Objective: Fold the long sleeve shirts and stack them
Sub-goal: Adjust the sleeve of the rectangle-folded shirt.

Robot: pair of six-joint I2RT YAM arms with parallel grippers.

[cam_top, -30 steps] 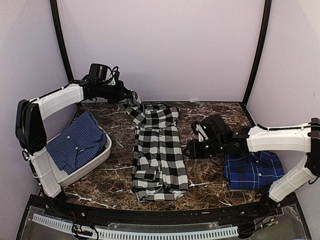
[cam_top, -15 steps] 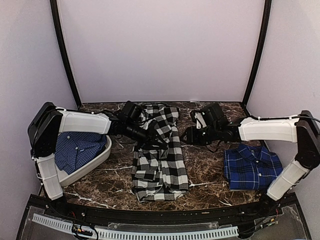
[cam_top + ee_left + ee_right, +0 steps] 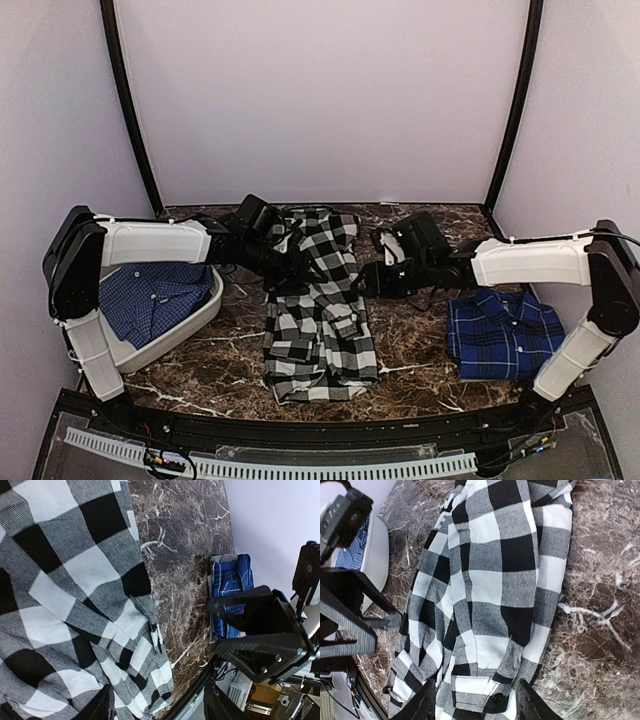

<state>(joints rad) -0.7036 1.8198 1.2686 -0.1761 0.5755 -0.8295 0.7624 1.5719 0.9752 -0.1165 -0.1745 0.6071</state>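
Observation:
The black-and-white checked shirt lies as a long narrow strip down the middle of the table, sleeves folded in. My left gripper hovers over its left side, open, with only loose cloth beneath and nothing between the fingers. My right gripper is at the shirt's right edge, open, just above a buttoned cuff. The dark blue plaid shirt lies folded at the right, also seen as the blue plaid shirt in the left wrist view.
A white basket at the left holds another blue shirt. The marble table has walls close behind and at both sides. The two arms face each other across the checked shirt.
The left arm swung from the back left corner across the checked shirt, carrying a sleeve onto it, then opened and let go. The right gripper shifted slightly left to the shirt's edge.

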